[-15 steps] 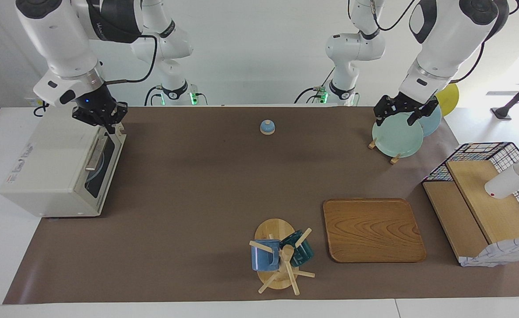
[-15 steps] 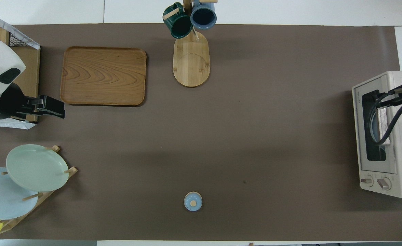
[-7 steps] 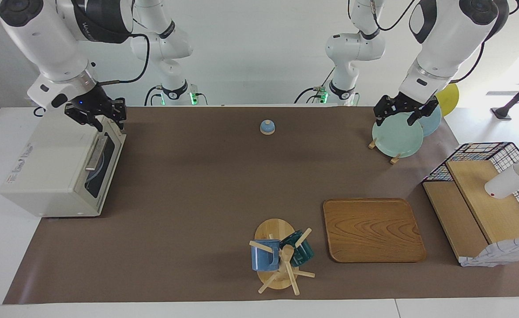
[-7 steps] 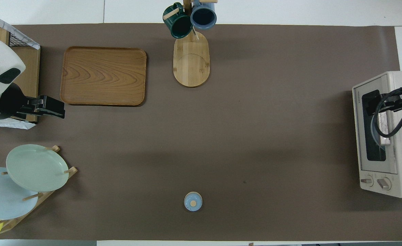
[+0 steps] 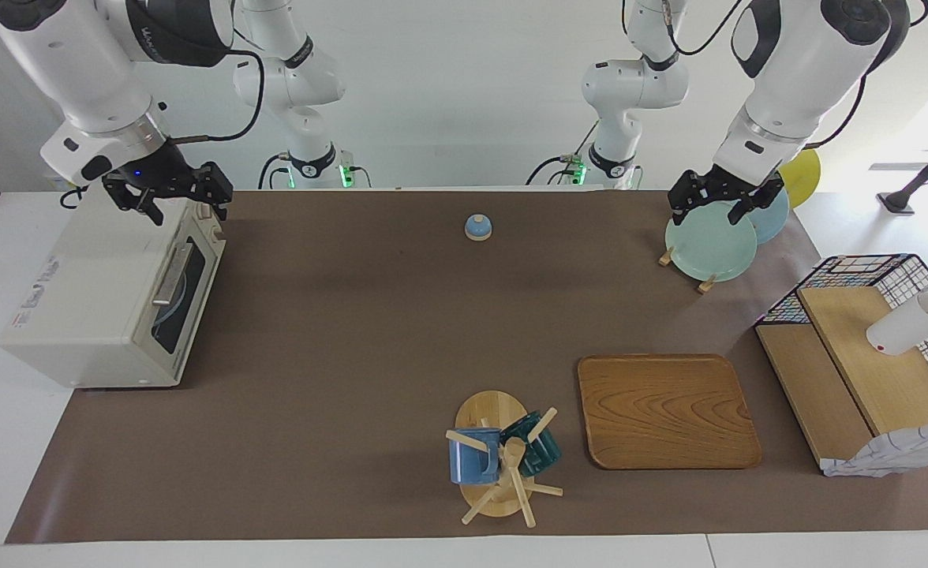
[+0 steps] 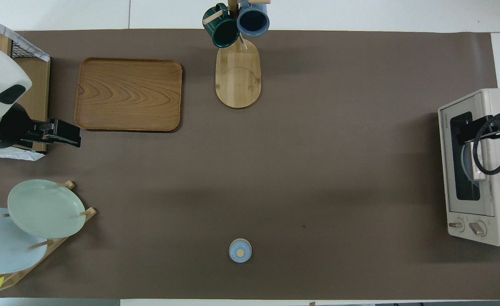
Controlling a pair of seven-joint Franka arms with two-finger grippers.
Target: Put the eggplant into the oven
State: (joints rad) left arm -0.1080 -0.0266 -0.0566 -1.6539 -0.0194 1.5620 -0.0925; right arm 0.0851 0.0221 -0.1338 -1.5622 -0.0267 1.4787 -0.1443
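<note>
Here, upper left of the facing frame, the right claw, open and empty, has risen off the shut oven; no eggplant shows; the left claw, open, waits between tray and plates.

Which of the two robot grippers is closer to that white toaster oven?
The right gripper. It hangs just above the oven's top edge. The left gripper waits between the tray and the plate rack at the left arm's end of the table.
</note>
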